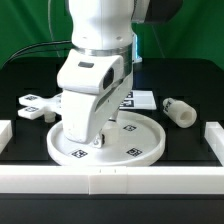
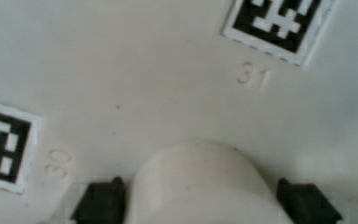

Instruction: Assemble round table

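- Your jaws stand well apart in the wrist view. The gripper [image 2: 199, 200] shows one dark finger pad [image 2: 101, 200] on either side of a rounded white lump [image 2: 202, 180], each pad just beside it.
- You cannot tell from this view whether the pads press on that lump or only flank it, nor what the lump belongs to.
- Past the pads you look down on the flat white face of the round disc [image 2: 140, 90], which lies close under the camera.
- Two black-and-white tags [image 2: 279, 25] lie on that face, both cut off by the picture's edge. A raised number [image 2: 250, 75] reading 31 stands beside one of them.
- In the exterior view the arm [image 1: 100, 30] comes straight down, and the gripper [image 1: 83, 130] is on or just above the round disc [image 1: 112, 163], over the disc's middle.
- Only one fingertip shows here, so you get no reading of the opening from this side.
- The disc lies flat on the black table [image 1: 195, 85], just behind the front border block [image 1: 110, 182].
- The cross piece [image 1: 38, 106] lies on the table at the exterior view's left, near the disc's rim and outside the jaws.
- The cylinder post [image 1: 180, 112] lies on its side at the exterior view's right, apart from the disc and well apart from the gripper.
- The marker board [image 1: 140, 98] lies behind the disc, partly hidden by the arm.
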Controlling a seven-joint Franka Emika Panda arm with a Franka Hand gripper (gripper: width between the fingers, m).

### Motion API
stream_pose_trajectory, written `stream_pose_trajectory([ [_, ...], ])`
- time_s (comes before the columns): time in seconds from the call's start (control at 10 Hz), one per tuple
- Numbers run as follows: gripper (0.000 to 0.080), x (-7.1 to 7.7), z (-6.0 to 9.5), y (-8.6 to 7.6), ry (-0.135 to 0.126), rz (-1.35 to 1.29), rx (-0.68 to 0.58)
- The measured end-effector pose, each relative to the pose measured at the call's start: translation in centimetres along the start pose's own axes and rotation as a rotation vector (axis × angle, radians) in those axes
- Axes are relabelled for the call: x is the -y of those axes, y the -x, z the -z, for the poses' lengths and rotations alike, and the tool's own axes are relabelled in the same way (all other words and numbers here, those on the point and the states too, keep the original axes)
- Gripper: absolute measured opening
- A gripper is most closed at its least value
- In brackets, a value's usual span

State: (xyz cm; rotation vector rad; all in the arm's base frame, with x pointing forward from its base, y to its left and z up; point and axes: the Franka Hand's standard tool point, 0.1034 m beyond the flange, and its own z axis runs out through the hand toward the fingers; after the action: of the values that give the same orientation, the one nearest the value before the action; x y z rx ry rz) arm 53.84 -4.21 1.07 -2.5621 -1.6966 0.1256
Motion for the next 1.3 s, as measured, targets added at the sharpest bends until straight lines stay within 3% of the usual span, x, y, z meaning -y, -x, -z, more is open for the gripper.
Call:
stream_pose_trajectory([
  [0.2, 0.0412, 0.0, 0.0, -0.3, 0.002, 0.006, 0.000],
  [0.8, 0.0412, 0.1, 0.1, -5.4, 0.018, 0.068, -0.026],
  [1.3, 0.0412, 0.3, 0.1, -7.3, 0.020, 0.067, -0.041],
])
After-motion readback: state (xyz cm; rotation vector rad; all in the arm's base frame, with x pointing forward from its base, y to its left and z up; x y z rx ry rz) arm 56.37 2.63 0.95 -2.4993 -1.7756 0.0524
